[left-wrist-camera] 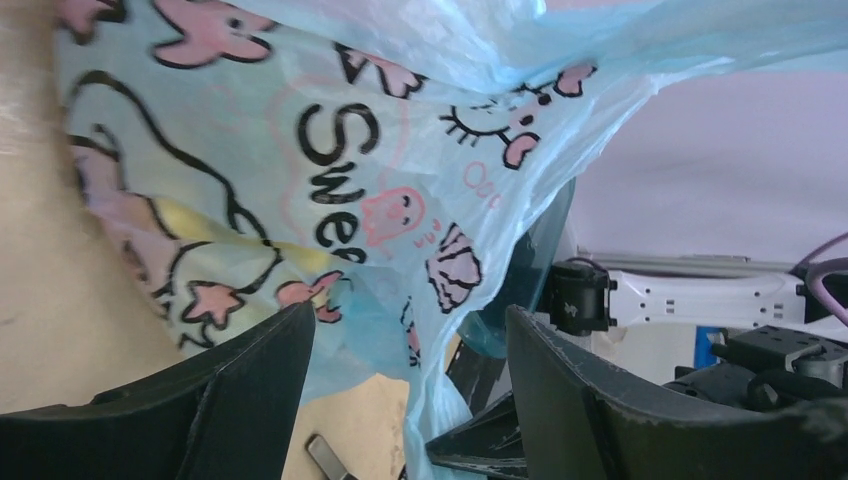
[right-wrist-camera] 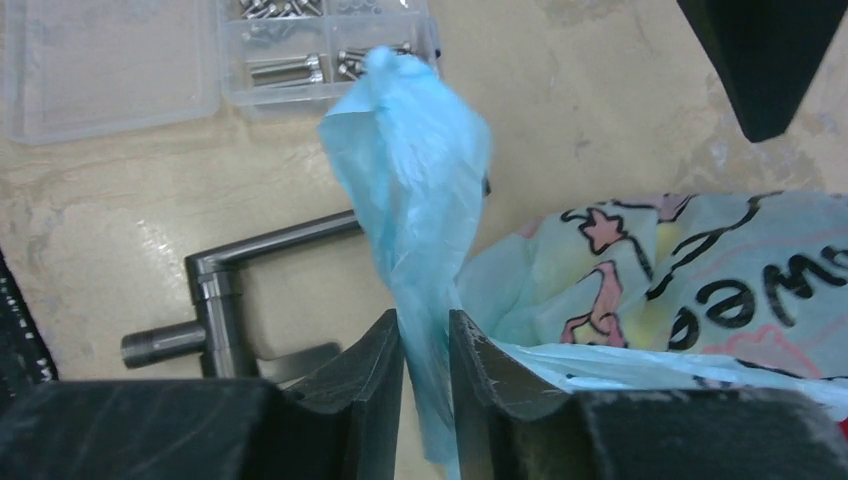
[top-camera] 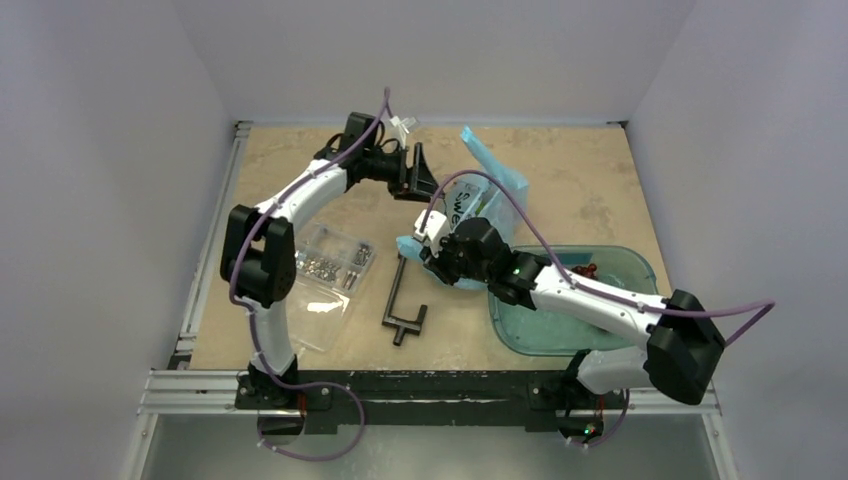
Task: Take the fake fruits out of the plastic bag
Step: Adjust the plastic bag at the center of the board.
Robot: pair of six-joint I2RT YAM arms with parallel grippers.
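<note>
Plastic bag (top-camera: 500, 185): a light-blue printed carrier, crumpled and partly raised at the middle of the bench (top-camera: 300, 170). It sits between the two arms, just beside the teal tray (top-camera: 545, 335).
Fake fruits: mostly hidden. A yellow fruit (left-wrist-camera: 195, 225) shows through the film in the left wrist view. Small red pieces (top-camera: 586, 270) lie in the tray, too small to tell their kind.
Right claw (right-wrist-camera: 425, 330): jaws nearly together. A twisted strip of bag film runs between the fingers (right-wrist-camera: 375, 360) and touches both, which reads as a pinch on a handle or edge.
Left claw (left-wrist-camera: 408, 320): jaws wide apart and holding nothing. The printed face of the bag hangs just in front, with one fold dropping between the fingers.
Handling, bag: judged very light, limp and slippery. It folds rather than resists, so only bunched film gives a firm hold. It is best taken at a handle or the rim of the mouth, on opposite sides, to spread the opening.
Handling, fruits: judged light, rigid and glossy, apt to roll or slip. Grip each across its narrow part, or tip them out by raising the closed end.
Other items: a screw box (top-camera: 335, 262) and a metal handle tool (top-camera: 403, 305) lie to the left of the bag.
</note>
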